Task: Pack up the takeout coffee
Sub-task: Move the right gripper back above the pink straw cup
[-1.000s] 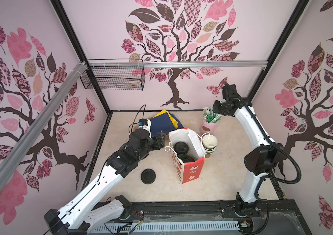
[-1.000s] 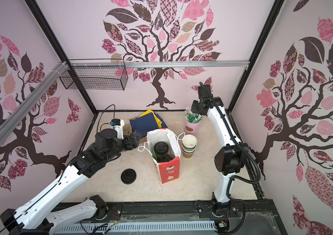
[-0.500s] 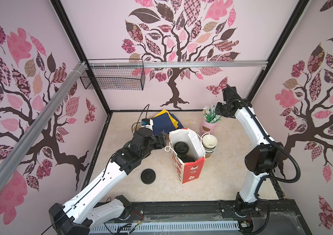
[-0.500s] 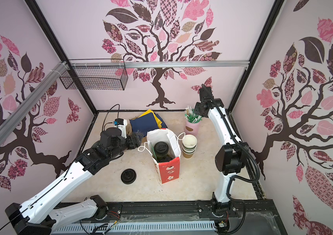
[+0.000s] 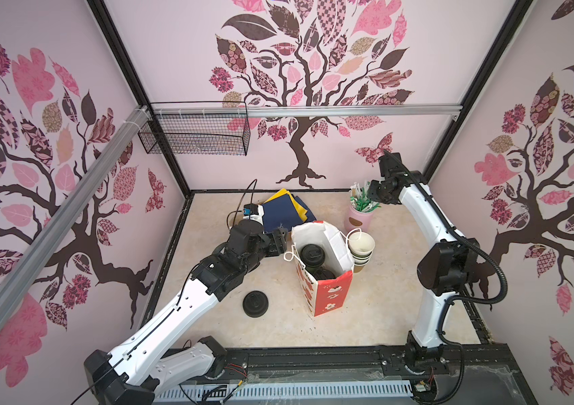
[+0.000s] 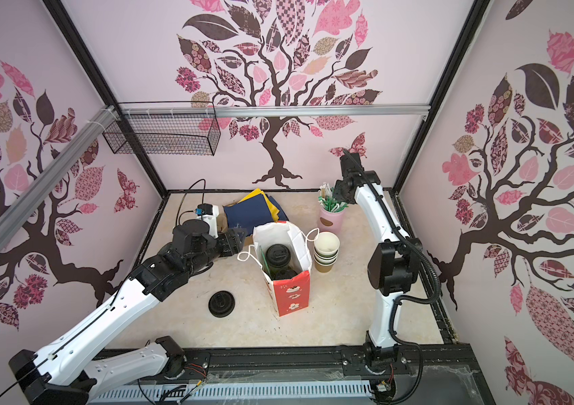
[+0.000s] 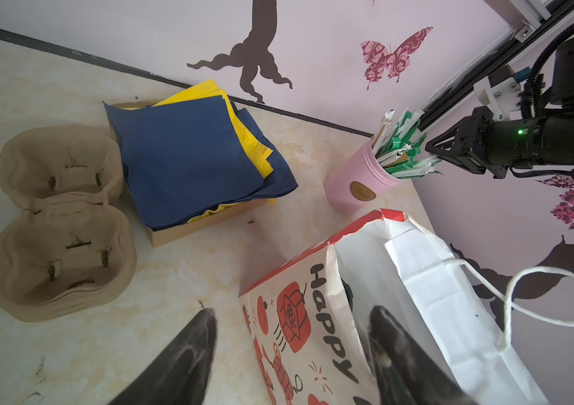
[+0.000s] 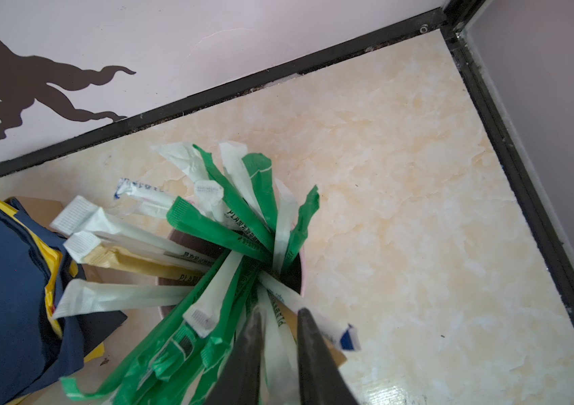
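The takeout coffee, two cups with black lids [image 5: 312,254] [image 6: 278,257], stands inside the red-and-white paper bag [image 5: 331,291] [image 6: 292,294] [image 7: 419,266]. My left gripper [image 5: 280,238] [image 6: 240,235] [image 7: 292,310] is open at the bag's left rim; nothing lies between its fingers. My right gripper [image 5: 371,204] [image 6: 343,203] [image 8: 280,312] is at the pink cup [image 5: 361,219] [image 6: 331,221] [image 7: 352,189] of wrapped straws [image 8: 233,210]. Its fingers are closing on a white wrapped straw [image 8: 278,336].
Nested lidless cups [image 5: 361,245] stand just right of the bag. A loose black lid [image 5: 255,304] lies on the floor front left of it. Blue and yellow napkins [image 5: 285,210] and pulp cup carriers [image 7: 61,224] sit at the back left. A wire basket [image 5: 194,133] hangs on the back rail.
My right gripper's fingers have narrowed in among the straws. My left arm has shifted a little while its gripper stays open at the bag's rim.
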Controlling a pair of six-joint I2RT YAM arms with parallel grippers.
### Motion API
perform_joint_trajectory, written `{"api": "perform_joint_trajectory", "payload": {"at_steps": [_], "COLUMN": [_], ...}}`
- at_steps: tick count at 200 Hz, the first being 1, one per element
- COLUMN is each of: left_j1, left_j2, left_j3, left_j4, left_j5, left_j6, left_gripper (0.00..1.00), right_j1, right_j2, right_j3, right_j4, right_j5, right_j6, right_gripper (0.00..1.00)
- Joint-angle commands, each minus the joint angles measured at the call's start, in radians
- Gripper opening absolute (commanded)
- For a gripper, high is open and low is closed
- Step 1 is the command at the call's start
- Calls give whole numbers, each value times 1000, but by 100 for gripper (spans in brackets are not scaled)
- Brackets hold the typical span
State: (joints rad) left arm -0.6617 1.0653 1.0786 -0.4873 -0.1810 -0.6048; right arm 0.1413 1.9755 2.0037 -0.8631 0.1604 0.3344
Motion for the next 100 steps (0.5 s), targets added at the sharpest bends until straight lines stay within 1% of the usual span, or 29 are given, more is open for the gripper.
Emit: {"api": "perform_joint_trajectory", "payload": {"at_steps": [1, 57, 100], "left_j1": [3, 2, 2], "left_j2": [-8, -11, -15], "left_j3": [42, 41, 40], "left_j4": [20, 18, 15], "left_j5": [-12, -12, -9], "left_j6": [6, 6, 6], "left_gripper": [71, 71, 71], "right_j1": [4, 4, 3], "right_j2": [29, 9, -25], "right_j3": [47, 62, 63], "right_j4": [-1, -5, -10], "right_j5": [2, 22, 35], "right_j6": [-10, -22, -32], "right_gripper": [17, 6, 6]}}
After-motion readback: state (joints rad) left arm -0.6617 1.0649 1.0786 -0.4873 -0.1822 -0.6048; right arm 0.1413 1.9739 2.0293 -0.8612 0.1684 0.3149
